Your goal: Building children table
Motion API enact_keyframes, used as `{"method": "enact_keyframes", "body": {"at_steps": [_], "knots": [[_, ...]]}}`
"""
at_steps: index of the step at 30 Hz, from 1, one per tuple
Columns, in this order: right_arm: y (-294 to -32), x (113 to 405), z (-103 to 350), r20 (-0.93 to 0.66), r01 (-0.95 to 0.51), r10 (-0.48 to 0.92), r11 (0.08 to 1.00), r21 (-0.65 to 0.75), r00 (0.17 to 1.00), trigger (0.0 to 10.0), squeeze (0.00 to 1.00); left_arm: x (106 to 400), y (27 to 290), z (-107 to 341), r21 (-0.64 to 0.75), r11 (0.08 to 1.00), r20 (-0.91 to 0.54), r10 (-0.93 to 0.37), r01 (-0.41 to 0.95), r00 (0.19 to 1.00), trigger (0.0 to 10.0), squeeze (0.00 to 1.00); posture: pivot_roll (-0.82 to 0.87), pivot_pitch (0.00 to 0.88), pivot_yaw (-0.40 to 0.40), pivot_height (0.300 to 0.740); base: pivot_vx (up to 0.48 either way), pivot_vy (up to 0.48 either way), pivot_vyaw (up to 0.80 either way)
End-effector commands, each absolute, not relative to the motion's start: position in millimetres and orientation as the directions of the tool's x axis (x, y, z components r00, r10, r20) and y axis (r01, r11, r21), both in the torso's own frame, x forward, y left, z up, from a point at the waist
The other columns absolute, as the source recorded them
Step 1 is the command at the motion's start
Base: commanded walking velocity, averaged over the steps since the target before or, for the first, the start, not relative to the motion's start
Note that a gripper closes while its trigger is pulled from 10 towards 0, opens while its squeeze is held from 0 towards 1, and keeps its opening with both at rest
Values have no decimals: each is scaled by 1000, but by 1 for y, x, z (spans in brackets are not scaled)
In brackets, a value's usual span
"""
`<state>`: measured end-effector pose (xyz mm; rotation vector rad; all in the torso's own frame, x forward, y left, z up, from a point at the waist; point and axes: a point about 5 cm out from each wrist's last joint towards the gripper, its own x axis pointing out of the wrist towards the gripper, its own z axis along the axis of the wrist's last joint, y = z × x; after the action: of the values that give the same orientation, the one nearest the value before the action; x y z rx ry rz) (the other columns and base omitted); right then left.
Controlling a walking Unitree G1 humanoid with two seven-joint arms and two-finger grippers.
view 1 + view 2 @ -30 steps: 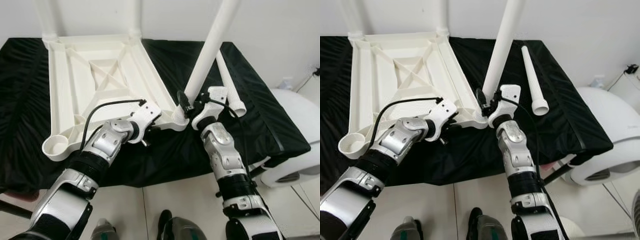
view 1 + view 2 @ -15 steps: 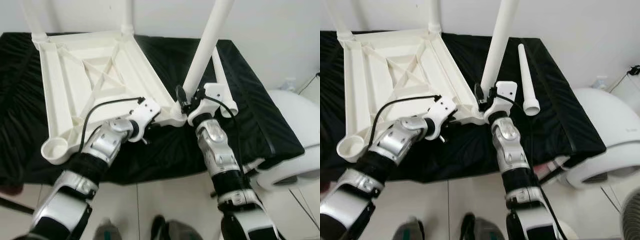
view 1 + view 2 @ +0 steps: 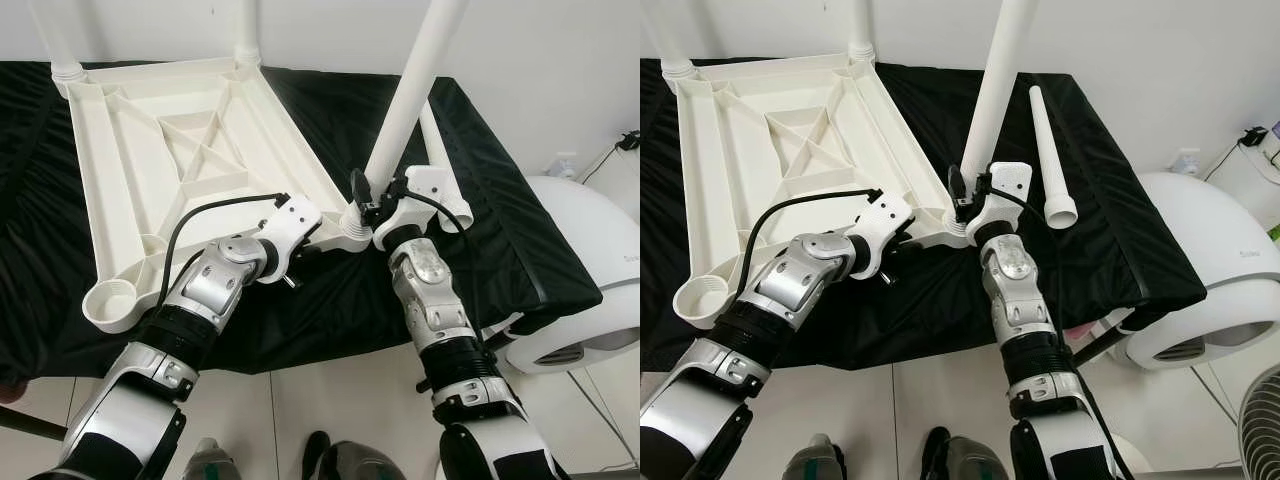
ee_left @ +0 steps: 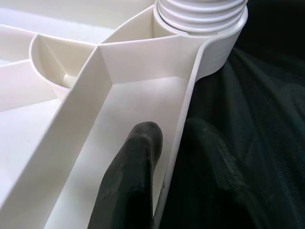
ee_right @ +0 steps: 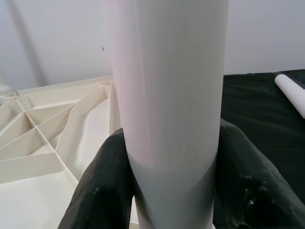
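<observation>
Leg [image 3: 998, 75] now steeper — right hand [image 5: 171, 191] clamping it, left hand [image 4: 164, 186] pinching tabletop [image 3: 150, 150] rim.

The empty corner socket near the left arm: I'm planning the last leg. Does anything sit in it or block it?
Nothing visible does. The empty corner socket is open, with bare black cloth around it. The spare leg lies on the cloth to the right of the tabletop frame, beyond the right hand.

White plastic tabletop [image 3: 190, 170] lies upside down on black cloth, ribbed underside up. Two legs [image 3: 245, 25] stand in far corners, 3rd leg [image 3: 405, 95] upright in near right socket [image 3: 352, 225]. 4th leg [image 3: 1048, 160] lies loose beside it; near left socket [image 3: 110, 300] empty.
</observation>
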<state>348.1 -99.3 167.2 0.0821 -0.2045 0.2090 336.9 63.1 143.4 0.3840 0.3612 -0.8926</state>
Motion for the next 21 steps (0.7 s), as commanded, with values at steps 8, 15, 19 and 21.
{"method": "enact_keyframes", "body": {"at_steps": [8, 15, 19, 21], "knots": [[-107, 347, 124, 10, -54, 53, 995, 87, 999, 10000, 0, 329, 45, 156, 178, 493, -405, -752, 851, 520, 10000, 0, 42, 74, -99, 740, 0, 0, 0], [-105, 346, 123, 7, 29, -29, 996, 90, 1000, 10000, 0, 330, 46, 158, 180, 498, -402, -750, 848, 526, 10000, 0, 48, 70, -99, 740, 0, 0, 0], [-104, 346, 125, 17, 93, -95, 992, 88, 995, 10000, 0, 330, 47, 160, 180, 502, -399, -749, 846, 529, 10000, 0, 49, 70, -99, 740, 0, 0, 0], [-102, 347, 127, 24, 120, -122, 989, 89, 992, 10000, 0, 330, 47, 160, 181, 501, -399, -749, 846, 529, 10000, 0, 51, 72, -98, 740, 0, 0, 0]]}}
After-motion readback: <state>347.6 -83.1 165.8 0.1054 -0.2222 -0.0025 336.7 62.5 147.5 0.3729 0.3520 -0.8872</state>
